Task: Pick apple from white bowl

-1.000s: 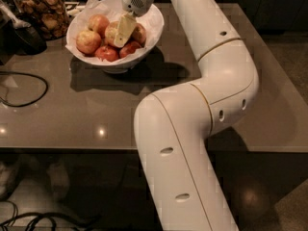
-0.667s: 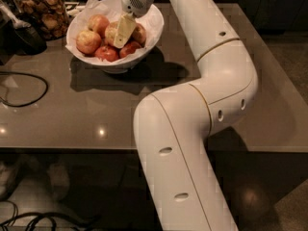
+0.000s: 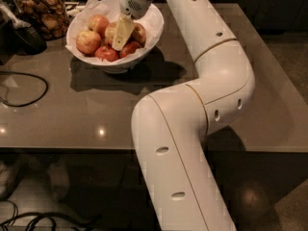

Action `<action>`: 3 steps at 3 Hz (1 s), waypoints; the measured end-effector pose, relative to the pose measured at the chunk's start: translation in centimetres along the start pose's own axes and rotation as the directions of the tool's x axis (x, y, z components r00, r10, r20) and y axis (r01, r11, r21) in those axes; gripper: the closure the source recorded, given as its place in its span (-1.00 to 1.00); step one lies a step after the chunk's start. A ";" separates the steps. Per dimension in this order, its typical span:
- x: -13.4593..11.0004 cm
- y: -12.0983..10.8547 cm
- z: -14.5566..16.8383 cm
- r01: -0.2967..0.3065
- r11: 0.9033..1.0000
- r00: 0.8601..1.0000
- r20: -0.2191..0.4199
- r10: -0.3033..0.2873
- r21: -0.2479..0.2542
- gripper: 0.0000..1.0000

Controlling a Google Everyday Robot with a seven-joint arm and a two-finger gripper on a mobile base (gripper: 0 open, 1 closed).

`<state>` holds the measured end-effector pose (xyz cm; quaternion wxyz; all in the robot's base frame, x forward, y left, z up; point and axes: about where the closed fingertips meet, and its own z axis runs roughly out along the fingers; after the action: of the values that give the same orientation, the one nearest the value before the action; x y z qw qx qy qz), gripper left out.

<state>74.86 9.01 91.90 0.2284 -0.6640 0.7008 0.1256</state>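
Note:
The white bowl (image 3: 149, 20), lined with crumpled white paper, stands at the back left of the grey table and holds several apples. The palest apple (image 3: 110, 32) lies near the bowl's middle, with redder apples (image 3: 88, 41) around it. My gripper (image 3: 120, 34) reaches down from above into the middle of the bowl, right against the pale apple's right side, and covers part of it. A red apple (image 3: 140, 32) lies just right of the gripper.
A glass jar of brown snacks (image 3: 42, 11) stands left of the bowl, with a dark object (image 3: 21, 37) in front of it. A black cable (image 3: 26, 88) loops on the table's left. My white arm (image 3: 211, 81) arches over the table's middle and front edge.
No clear movement; the gripper stays down in the bowl against the pale apple, and the apples lie as before.

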 end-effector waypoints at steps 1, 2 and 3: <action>0.0 0.0 0.0 0.000 1.000 1.000 0.000 0.000 0.000 -0.07; 0.0 0.0 0.0 0.000 1.000 1.000 0.000 0.000 0.000 0.42; 0.0 0.0 0.0 0.000 1.000 1.000 0.000 0.000 0.000 0.87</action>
<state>74.87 9.01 91.90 0.2285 -0.6640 0.7008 0.1256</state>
